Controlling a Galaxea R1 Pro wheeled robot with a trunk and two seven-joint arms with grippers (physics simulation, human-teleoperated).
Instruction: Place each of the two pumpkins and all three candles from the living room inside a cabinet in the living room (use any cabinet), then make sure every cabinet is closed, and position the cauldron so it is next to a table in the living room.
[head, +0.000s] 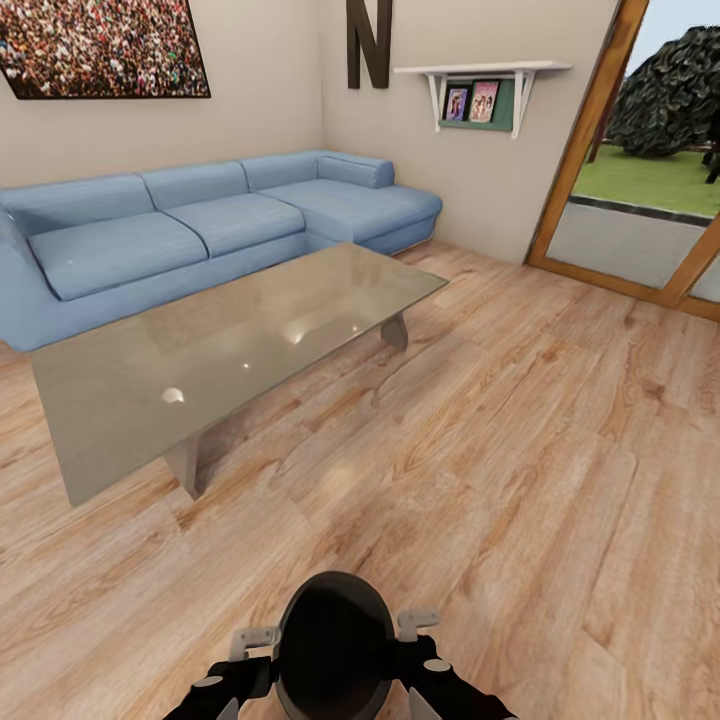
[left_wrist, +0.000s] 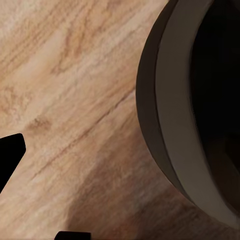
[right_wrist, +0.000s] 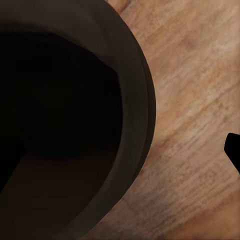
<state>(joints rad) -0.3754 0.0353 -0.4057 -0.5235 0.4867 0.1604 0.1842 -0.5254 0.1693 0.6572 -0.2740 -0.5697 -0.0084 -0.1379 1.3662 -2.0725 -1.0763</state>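
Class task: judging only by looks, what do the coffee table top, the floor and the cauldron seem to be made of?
Coffee table top: probably glass, glossy, with light reflections.
Floor: wood planks, visible grain and seams, satin sheen.
Cauldron: dark, matte, thick-rimmed; perhaps cast iron, though the look leaves it open.

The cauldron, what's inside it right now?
The cauldron, held between the left gripper and right gripper, shows a dark hollow. The right wrist view shows bare dark inner wall; nothing is visible inside, though the deep shadow could hide something small.

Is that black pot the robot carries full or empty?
Seemingly empty: the cauldron shows only a dark hollow inside in the head and right wrist views, though its bottom is too dark to confirm.
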